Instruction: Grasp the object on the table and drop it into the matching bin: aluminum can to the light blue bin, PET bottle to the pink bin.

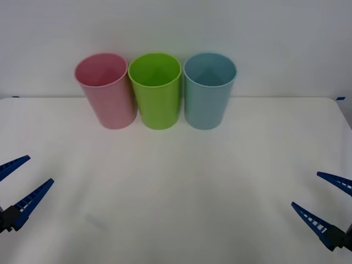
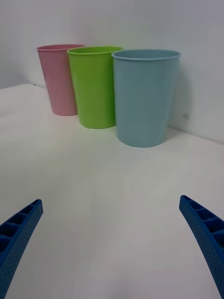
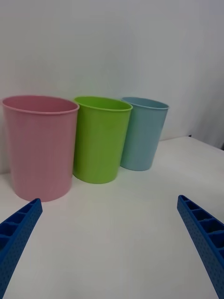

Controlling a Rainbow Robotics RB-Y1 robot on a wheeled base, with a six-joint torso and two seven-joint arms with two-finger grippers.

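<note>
- High above the near left corner of the table [image 1: 176, 209], the left gripper [image 1: 15, 187] is hovering with its blue ribbed fingers spread wide and holding nothing.
- Opposite it, at the near right corner, the right gripper [image 1: 324, 201] is moving, fingers parted and gripping nothing.
- Well ahead of both grippers, three tall cup-shaped bins are standing upright in a row along the far edge of the white table, against a pale wall.
- Sitting ahead and to the inner side of the left gripper, the pink bin [image 1: 104, 91] is the nearest bin to that arm; in the left wrist view the pink bin [image 3: 39, 145] is looming closest beyond the spread fingers [image 3: 18, 233].
- Standing between the other two, the lime green bin [image 1: 155, 91] is just beside each neighbour.
- Ahead and to the inner side of the right gripper, the light blue bin [image 1: 208, 91] is the closest bin to that arm, and the right wrist view is showing the light blue bin [image 2: 143, 98] foremost beyond its parted fingers [image 2: 205, 233].
- Between the two grippers and the bins, the white tabletop is lying plain; where the aluminum can is cannot be told.
</note>
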